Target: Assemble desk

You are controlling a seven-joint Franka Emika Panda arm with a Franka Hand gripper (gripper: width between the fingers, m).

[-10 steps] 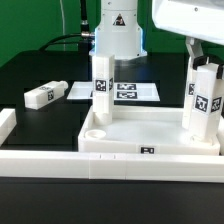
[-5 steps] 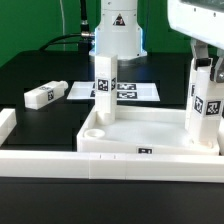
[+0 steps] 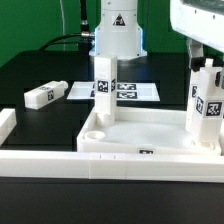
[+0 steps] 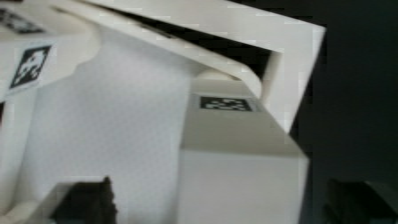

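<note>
1. Four legs show in the exterior view: we count three upright on the tabletop (image 3: 150, 128) and one lying loose.
2. The tabletop lies near, right of the scene's middle, with its near edge along the near bar (image 3: 60, 165).
3. The far-left leg (image 3: 103, 85) stands upright in the tabletop's far-left corner.
4. Two more stand close together at the tabletop's right edge. These are the far-right leg (image 3: 197, 98) and, in front of it, the near-right leg (image 3: 213, 110), each with a tag facing the camera.
5. The loose leg (image 3: 44, 95) lies on its side on the black table (image 3: 30, 70). It is well left of the tabletop and just left of the marker board (image 3: 130, 90).
6. The gripper (image 3: 204, 60) hangs from above at the tops of the two right legs. From this view we cannot tell which of them it meets.
7. In the wrist view the gripper (image 4: 214, 200) straddles a tagged leg (image 4: 240, 150), with a dark fingertip (image 4: 89, 200) on either side of it.
8. The jaws stand apart with that leg between them, but we cannot tell whether they press on it.
</note>
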